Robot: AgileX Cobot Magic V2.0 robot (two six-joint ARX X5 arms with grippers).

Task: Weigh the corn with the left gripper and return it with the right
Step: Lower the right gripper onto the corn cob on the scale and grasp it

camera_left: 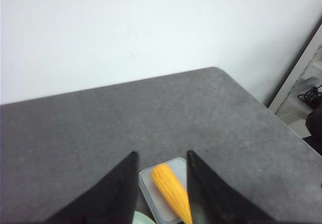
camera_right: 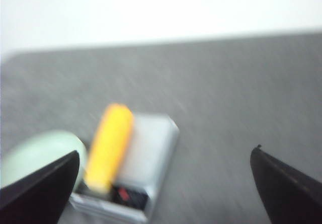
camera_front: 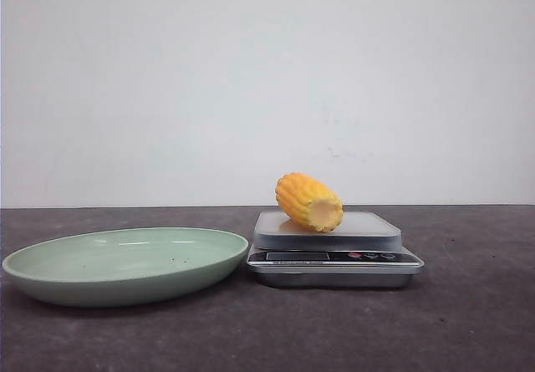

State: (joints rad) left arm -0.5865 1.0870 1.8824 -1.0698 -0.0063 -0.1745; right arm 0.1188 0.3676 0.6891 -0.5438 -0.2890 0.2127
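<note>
The yellow-orange corn (camera_front: 308, 202) lies on the grey platform of the kitchen scale (camera_front: 334, 259), its paler cut end facing the camera. Neither arm shows in the front view. In the left wrist view my left gripper (camera_left: 161, 158) is open and empty, well above the corn (camera_left: 171, 191) and the scale (camera_left: 151, 191). In the blurred right wrist view my right gripper (camera_right: 165, 153) is wide open and empty, above the table, with the corn (camera_right: 108, 146) on the scale (camera_right: 148, 153) below it.
A shallow pale green plate (camera_front: 50, 276) sits on the dark table left of the scale; its rim shows in the right wrist view (camera_right: 35, 151). A white wall stands behind. The table's right edge (camera_left: 282, 121) shows in the left wrist view.
</note>
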